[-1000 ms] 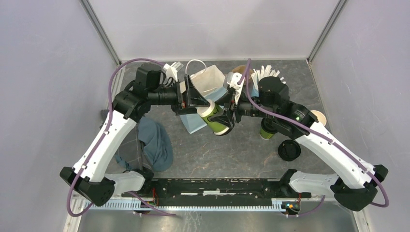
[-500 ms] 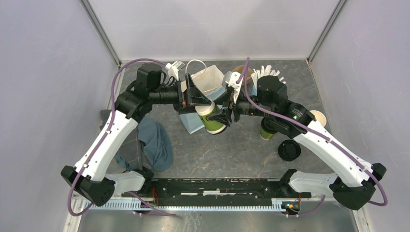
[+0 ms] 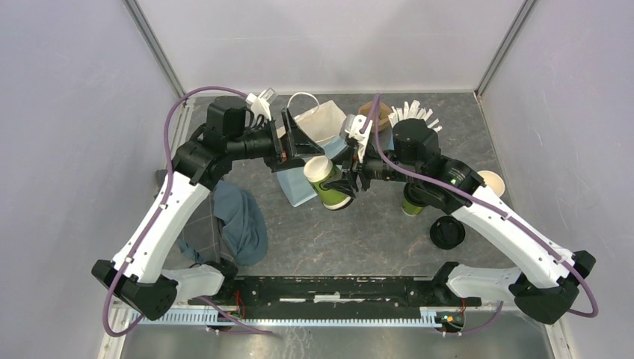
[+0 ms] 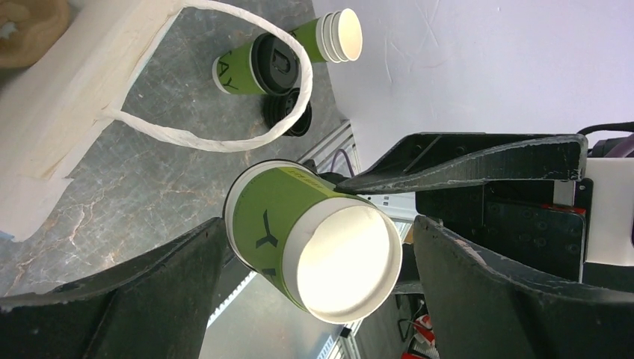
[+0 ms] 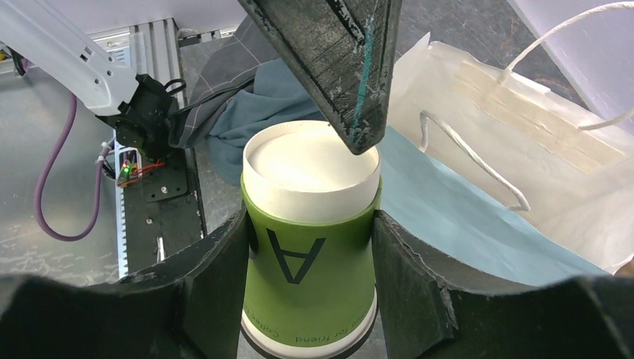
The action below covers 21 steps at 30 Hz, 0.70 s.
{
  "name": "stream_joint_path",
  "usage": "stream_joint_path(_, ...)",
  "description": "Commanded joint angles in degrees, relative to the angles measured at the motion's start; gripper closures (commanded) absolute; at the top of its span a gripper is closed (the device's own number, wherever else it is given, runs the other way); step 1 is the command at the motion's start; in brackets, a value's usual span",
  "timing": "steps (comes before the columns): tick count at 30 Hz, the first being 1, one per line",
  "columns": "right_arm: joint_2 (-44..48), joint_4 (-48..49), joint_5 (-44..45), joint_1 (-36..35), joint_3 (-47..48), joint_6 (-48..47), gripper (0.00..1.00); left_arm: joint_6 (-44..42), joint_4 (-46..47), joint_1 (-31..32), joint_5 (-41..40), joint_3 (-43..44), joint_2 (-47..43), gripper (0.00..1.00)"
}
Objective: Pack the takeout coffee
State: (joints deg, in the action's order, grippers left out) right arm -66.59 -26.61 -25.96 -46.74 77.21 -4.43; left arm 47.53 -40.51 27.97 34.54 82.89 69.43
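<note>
Right gripper (image 3: 340,182) with lidded green cup (image 3: 327,184) shifts slightly closer to paper bag (image 3: 320,124); cup rim now nearer bag mouth. Left gripper (image 3: 297,143) edges back along bag side, toward bag's far end. Jaws unchanged.

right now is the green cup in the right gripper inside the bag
No, the right gripper holds the green cup tilted outside the bag, near its mouth.
</note>
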Motion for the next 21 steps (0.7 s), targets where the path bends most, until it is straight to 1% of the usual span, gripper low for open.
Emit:
stream_joint_path(1,-0.7,0.68,0.95,-0.03,0.68,-1.11,0.6,-3.4,0.03,0.84,0.05,3.07,-1.35,0.0)
stream_joint_path(3,-1.13,0.56,0.91,0.09,1.26,-1.2,0.61,-6.95,-4.84,2.56,-3.16,5.73,-0.22,0.0)
stream_joint_path(5,-1.43,0.51,0.82,0.06,1.79,-1.37,0.61,-8.79,-7.78,3.95,-5.64,7.72,0.8,0.0)
stream_joint_path(11,-1.8,0.42,0.89,0.03,2.18,-1.57,0.61,-9.28,-7.87,6.66,-7.72,8.16,1.69,0.0)
stream_joint_path(16,-1.8,0.31,1.22,0.04,2.67,-1.55,0.61,-10.78,-11.4,8.53,-11.06,9.26,3.51,0.0)
stream_joint_path(21,-1.88,0.76,1.15,0.05,2.97,-1.37,0.61,-11.37,-12.86,9.22,-11.46,10.4,5.16,0.07)
